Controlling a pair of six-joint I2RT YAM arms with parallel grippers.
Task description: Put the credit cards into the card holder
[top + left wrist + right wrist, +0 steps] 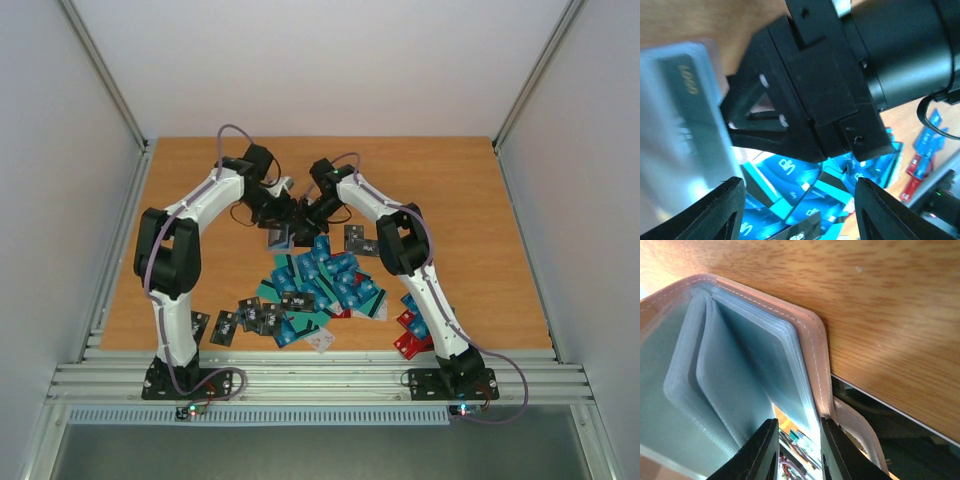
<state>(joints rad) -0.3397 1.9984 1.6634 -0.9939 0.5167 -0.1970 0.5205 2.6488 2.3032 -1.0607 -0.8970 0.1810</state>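
While the right gripper (798,426) has its jaws drawn almost together, it is at the lower edge of the card holder (812,347), with only a narrow slit between its two fingers (762,452). The holder stands open just ahead of those fingers. Its pinkish-brown stitched cover curves round the outside, and the clear sleeves (740,375) fan out inside it. A thin bundle of those leaves runs down into the slit. Past the cover lies the wooden surface (880,300).

The left gripper (799,186) has its fingers wide apart with nothing between them. Straight ahead of it is the black body of the right gripper. Beside that, out toward the left finger's side, the card holder shows only as a blurred pale sheet with a dark panel. Beyond the left gripper's fingertips the credit cards (785,170) lie heaped on the surface, mostly bright blue and teal, overlapping one another. A few red cards (917,167) lie past its right finger. From above, the heap sits just behind the two grippers, toward the arm bases. Some black cards (240,318) are scattered at the heap's left end, well apart from both grippers.
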